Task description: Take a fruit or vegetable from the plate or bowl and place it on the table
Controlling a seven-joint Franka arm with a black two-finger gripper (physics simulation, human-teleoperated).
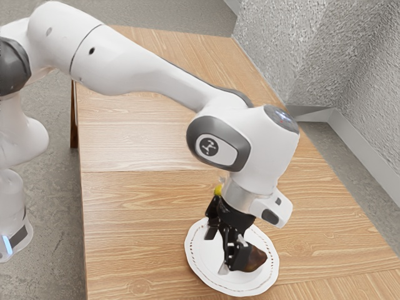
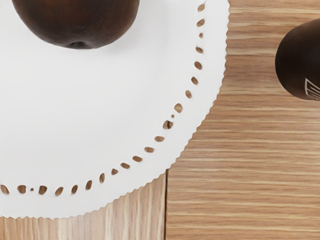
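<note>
White plate (image 2: 105, 110) with brown fruit (image 2: 77, 22) resting on it, black gripper (image 1: 217, 253) low over it, fingers spread apart, gripping nothing

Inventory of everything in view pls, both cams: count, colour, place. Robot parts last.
round fruit: 1, dark brown, on the plate
plate: 1, white with pierced rim, on the table
rounded object: 1, near-black with white marking, beside the plate, type unclear
small object: 1, yellow, behind the pincer in the exterior view, mostly hidden; may be part of the near-black one
table: 1, light brown wood, under the plate
walls: count unclear, rough grey, beyond the table
floor: 1, grey, around the table
arm: 1, white and grey, over the table
pincer: 1, black, open, over the plate beside the fruit
</note>
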